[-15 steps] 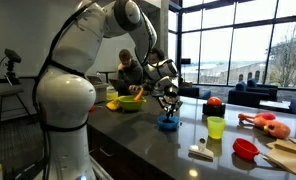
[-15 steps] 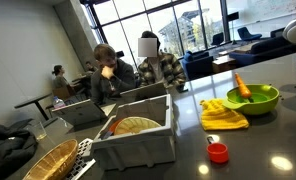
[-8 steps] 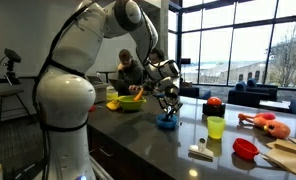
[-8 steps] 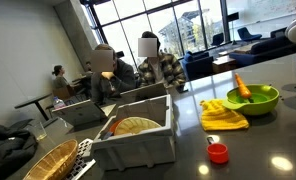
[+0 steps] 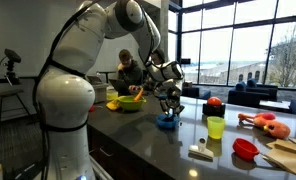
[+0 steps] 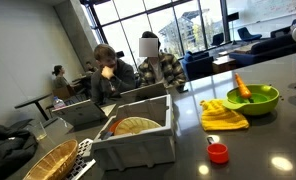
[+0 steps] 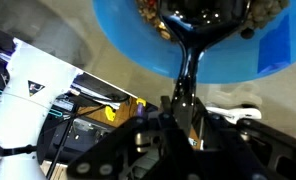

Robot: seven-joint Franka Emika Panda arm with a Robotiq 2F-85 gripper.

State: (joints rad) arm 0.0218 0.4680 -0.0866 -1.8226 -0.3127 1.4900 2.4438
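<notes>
In an exterior view my gripper [image 5: 168, 99] hangs fingers down just above a blue bowl [image 5: 168, 123] on the dark counter. In the wrist view the gripper [image 7: 180, 112] is shut on the handle of a black spoon [image 7: 188, 62]. The spoon's head reaches into the blue bowl [image 7: 128, 40], which holds brownish bits around it. The fingertips themselves are dark and hard to make out.
A green bowl [image 5: 129, 103] with a carrot [image 6: 242, 87] sits beside a yellow cloth [image 6: 223, 116]. A green cup [image 5: 216, 127], red bowl [image 5: 246, 149], orange toy [image 5: 266, 123] and white object [image 5: 200, 152] lie nearby. A grey rack [image 6: 138, 135] and wicker basket [image 6: 48, 160] stand apart.
</notes>
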